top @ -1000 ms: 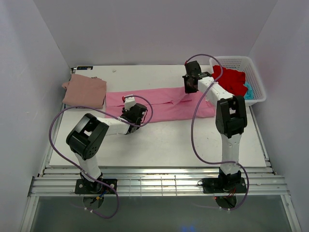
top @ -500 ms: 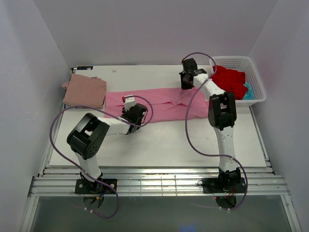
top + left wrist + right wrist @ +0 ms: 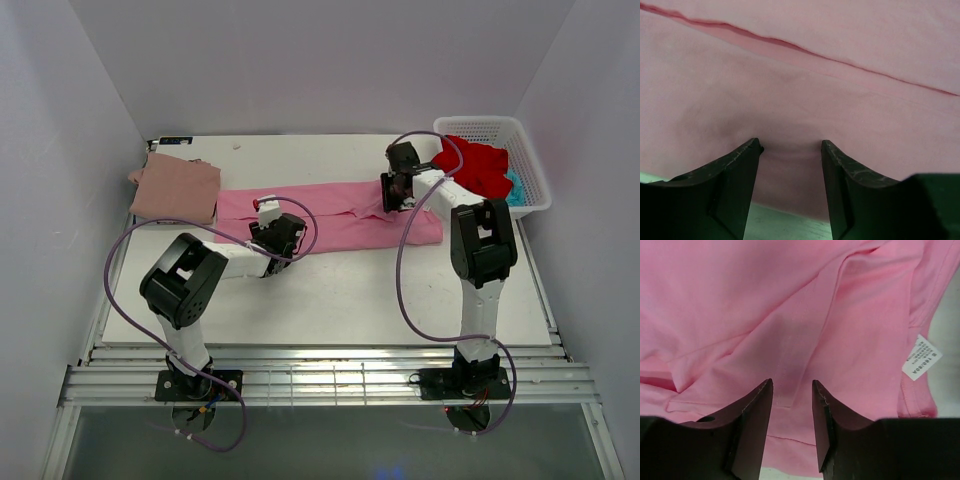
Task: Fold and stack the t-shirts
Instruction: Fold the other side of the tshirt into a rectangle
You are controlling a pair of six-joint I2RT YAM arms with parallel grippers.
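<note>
Right gripper (image 3: 792,384) pulled back onto pink t-shirt (image 3: 340,212) | soft folded strip | left gripper (image 3: 791,145) and right: jaws parted

The spread t-shirt (image 3: 340,215) lies across the middle of the worktop (image 3: 330,290). Just beside its left end, slightly behind, lies the folded t-shirt (image 3: 175,190). Behind its right end stands the basket (image 3: 480,122), with bunched t-shirts (image 3: 478,165) inside. The left pincer (image 3: 272,240) is at its near edge, the right pincer (image 3: 392,192) over its right part.

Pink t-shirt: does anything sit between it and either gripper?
Nothing visible does. The left gripper and the right gripper are both open directly over the pink t-shirt, with only its cloth showing between their fingers.
</note>
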